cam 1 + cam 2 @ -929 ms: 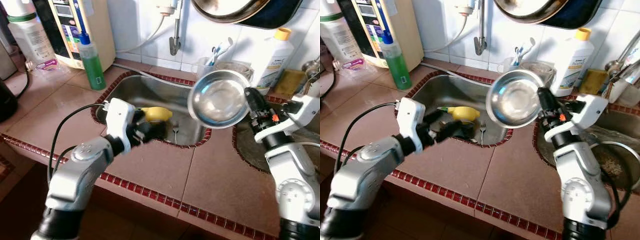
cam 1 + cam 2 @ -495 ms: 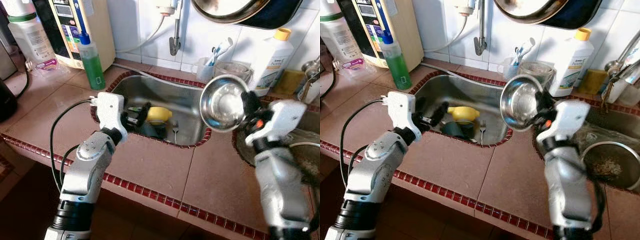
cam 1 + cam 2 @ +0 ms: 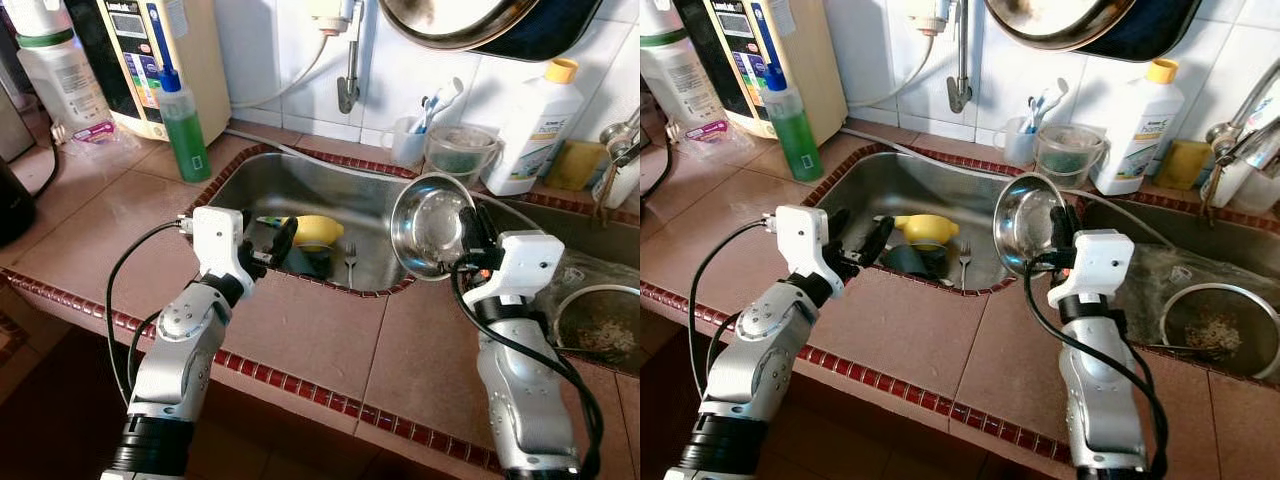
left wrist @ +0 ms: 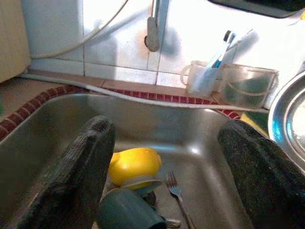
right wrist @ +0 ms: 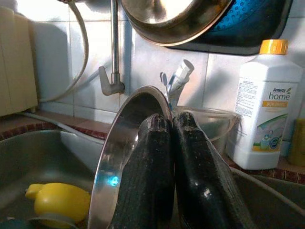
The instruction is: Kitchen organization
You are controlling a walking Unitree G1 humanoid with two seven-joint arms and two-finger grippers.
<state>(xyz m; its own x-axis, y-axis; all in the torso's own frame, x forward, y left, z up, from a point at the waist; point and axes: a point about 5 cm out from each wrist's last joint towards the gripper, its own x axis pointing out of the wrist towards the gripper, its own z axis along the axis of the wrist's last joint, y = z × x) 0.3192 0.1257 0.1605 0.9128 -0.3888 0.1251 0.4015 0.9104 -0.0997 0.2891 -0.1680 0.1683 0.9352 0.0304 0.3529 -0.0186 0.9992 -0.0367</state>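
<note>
A shiny steel bowl hangs tilted on edge over the right rim of the steel sink, with my right gripper shut on its rim. In the right wrist view the two black fingers pinch the bowl's edge. My left gripper stands open over the sink's left front corner, nothing between its fingers. Down in the sink lie a yellow lemon-shaped bottle, a dark green cup and a fork.
A green soap bottle and a water dispenser stand at the back left. A cup of toothbrushes, a clear jug and a white detergent bottle line the back. A strainer sits in the right basin.
My right arm has drawn in and lowered, bringing the bowl down and left to the sink's right rim and turning it more on edge. The left gripper has shifted a little sideways and turned.
</note>
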